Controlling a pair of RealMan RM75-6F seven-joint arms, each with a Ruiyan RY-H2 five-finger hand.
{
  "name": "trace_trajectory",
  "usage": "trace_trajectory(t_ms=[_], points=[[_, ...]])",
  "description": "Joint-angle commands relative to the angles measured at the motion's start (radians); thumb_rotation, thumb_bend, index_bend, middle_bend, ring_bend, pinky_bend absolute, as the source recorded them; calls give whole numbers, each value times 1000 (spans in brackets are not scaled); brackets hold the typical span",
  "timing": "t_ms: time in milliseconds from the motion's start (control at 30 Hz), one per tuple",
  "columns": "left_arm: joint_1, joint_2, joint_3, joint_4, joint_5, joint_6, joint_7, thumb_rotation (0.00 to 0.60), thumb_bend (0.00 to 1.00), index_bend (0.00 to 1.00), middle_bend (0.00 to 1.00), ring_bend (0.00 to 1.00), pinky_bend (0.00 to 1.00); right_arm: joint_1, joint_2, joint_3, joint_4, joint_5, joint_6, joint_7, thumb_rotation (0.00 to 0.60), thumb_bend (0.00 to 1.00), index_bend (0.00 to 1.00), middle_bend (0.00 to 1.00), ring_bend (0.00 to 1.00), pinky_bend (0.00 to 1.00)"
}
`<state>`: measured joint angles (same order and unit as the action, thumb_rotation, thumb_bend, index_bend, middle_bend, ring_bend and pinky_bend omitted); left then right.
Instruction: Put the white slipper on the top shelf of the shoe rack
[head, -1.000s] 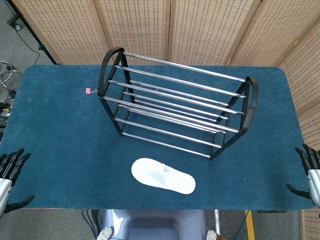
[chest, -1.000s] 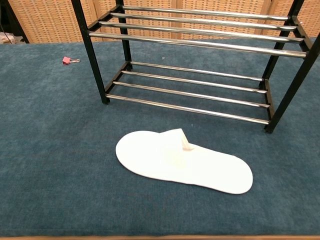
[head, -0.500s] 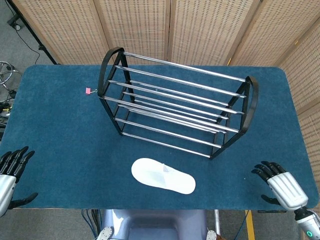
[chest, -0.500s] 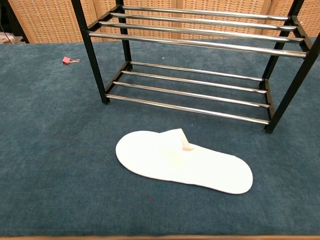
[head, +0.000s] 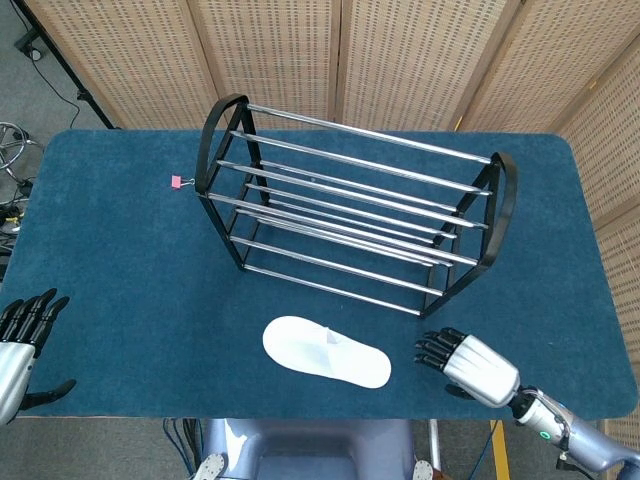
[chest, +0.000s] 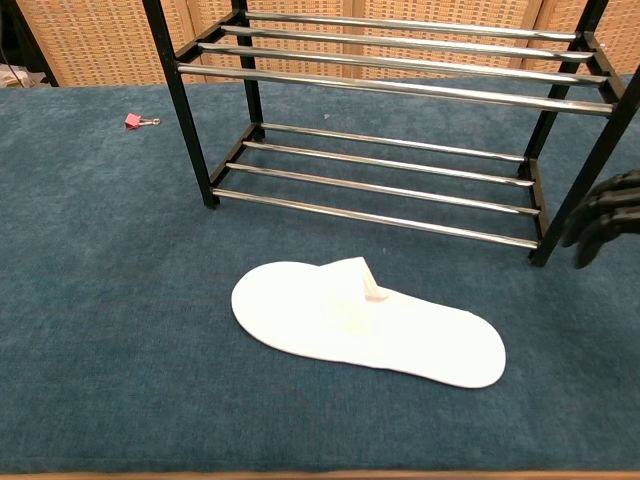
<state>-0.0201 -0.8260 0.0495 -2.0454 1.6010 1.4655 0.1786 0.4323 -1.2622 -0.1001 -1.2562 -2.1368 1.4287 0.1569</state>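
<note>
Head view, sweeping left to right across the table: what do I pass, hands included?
left hand → pink binder clip → shoe rack → right hand. The white slipper lies in front of the rack, within its span, so I leave it unordered.

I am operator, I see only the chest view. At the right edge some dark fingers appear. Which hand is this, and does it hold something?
Observer: It is the right hand, and it holds nothing; its fingers point toward the white slipper without touching it.
Operator: Where is the left hand? I do not see it.
Observer: The left hand sits at the table's near left corner, fingers apart, holding nothing.
Operator: Is something already on the top shelf?
Observer: No, the top bars of the shoe rack carry nothing.
</note>
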Motion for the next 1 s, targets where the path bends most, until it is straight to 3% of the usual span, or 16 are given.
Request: trace_trajectory(t_ms=[33, 367, 1000], points=[[-5, -2, -4, -1, -18, -9, 2, 600, 0, 0, 0, 0, 0, 41, -36, -1, 15, -10, -38, 11, 600, 114, 332, 292, 265, 365], [-28, -10, -17, 1, -70, -48, 12, 600, 0, 0, 0, 0, 0, 135, -138, 16, 14, 29, -133, 4, 600, 185, 328, 291, 283, 395], [-36, 4, -19, 4, -78, -48, -32, 600, 0, 0, 0, 0, 0, 326, -388, 96, 179, 122, -243, -31, 600, 185, 299, 242, 290, 423]])
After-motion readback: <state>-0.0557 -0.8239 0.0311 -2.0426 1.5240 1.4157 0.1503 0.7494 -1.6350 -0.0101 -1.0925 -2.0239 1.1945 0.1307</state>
